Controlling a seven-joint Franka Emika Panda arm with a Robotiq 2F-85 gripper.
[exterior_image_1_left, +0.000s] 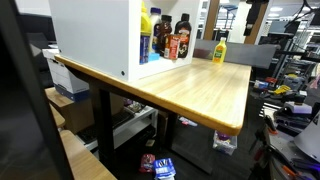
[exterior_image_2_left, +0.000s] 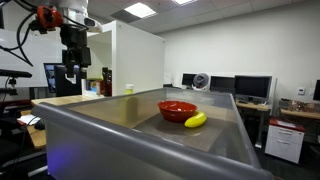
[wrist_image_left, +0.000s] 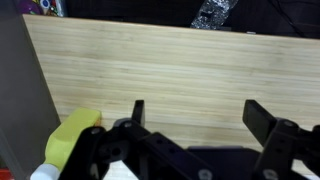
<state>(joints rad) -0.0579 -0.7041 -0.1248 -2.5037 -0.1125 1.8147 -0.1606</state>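
Observation:
In the wrist view my gripper (wrist_image_left: 198, 112) is open and empty, with its two black fingers spread wide above the bare wooden tabletop (wrist_image_left: 180, 65). A yellow bottle top (wrist_image_left: 72, 136) sits just left of the left finger, apart from it. In an exterior view the gripper (exterior_image_2_left: 72, 72) hangs from the arm above the table beside a white cabinet (exterior_image_2_left: 135, 58). In an exterior view a yellow bottle (exterior_image_1_left: 219, 50) stands at the far end of the wooden table (exterior_image_1_left: 200, 90); the gripper is in that view too.
A white cabinet (exterior_image_1_left: 95, 35) on the table holds several bottles (exterior_image_1_left: 165, 38) on an open shelf. A grey bin (exterior_image_2_left: 120, 125) holds a red bowl (exterior_image_2_left: 177, 110) and a banana (exterior_image_2_left: 196, 120). Desks with monitors (exterior_image_2_left: 250, 88) stand behind. Clutter lies on the floor (exterior_image_1_left: 158, 166).

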